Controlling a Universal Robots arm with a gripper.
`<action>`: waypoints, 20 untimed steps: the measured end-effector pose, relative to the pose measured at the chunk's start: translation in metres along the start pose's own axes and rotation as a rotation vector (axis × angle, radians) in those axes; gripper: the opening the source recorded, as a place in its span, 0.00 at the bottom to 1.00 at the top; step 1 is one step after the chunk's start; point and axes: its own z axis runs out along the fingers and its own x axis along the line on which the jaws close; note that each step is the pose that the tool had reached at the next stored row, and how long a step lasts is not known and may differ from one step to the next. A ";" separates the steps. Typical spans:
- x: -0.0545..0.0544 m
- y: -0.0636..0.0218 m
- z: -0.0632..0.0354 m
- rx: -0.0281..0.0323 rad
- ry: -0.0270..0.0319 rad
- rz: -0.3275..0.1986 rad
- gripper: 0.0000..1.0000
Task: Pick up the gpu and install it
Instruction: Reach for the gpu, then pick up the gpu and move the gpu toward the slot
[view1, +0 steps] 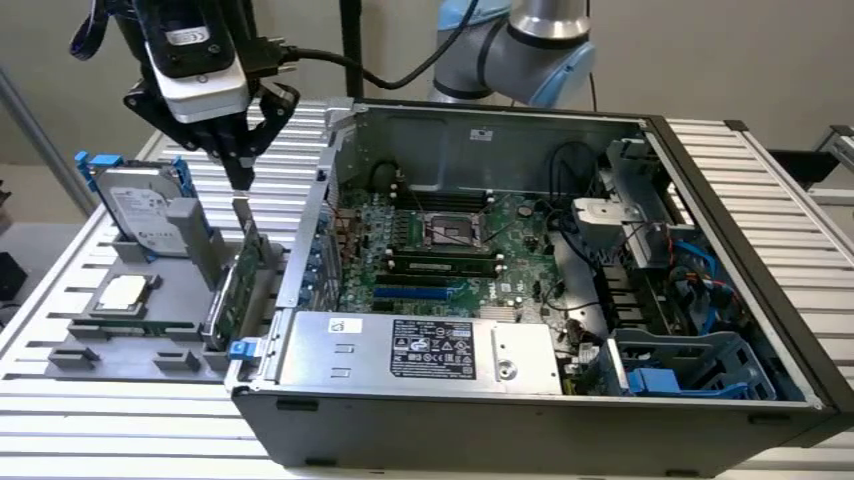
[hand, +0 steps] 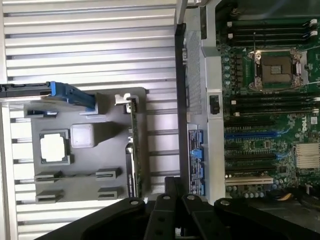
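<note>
Above the gray tray (view1: 100, 335), the gripper (view1: 240, 178) is hovering with nothing in its grasp. Its two black fingers are tapering down to what looks like a single closed tip, though the angle is making that hard to confirm. Directly beneath that tip, the gpu (view1: 238, 285) is standing on its long edge in a slot along the tray's side nearest the open computer case (view1: 534, 420), with its silver bracket end pointing upward. Along the tray's side farthest from the case, a silver hard drive (view1: 144, 215) with blue rails is standing upright. A square processor chip (view1: 123, 292) is lying flat near the tray's edge farthest from the case.
</note>
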 end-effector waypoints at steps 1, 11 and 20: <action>0.004 -0.0006 0.0009 0.0002 0.0000 0.000 0.00; 0.048 -0.0036 0.0150 0.0040 -0.0003 0.000 0.00; 0.048 -0.0036 0.0150 0.0040 -0.0003 0.000 0.00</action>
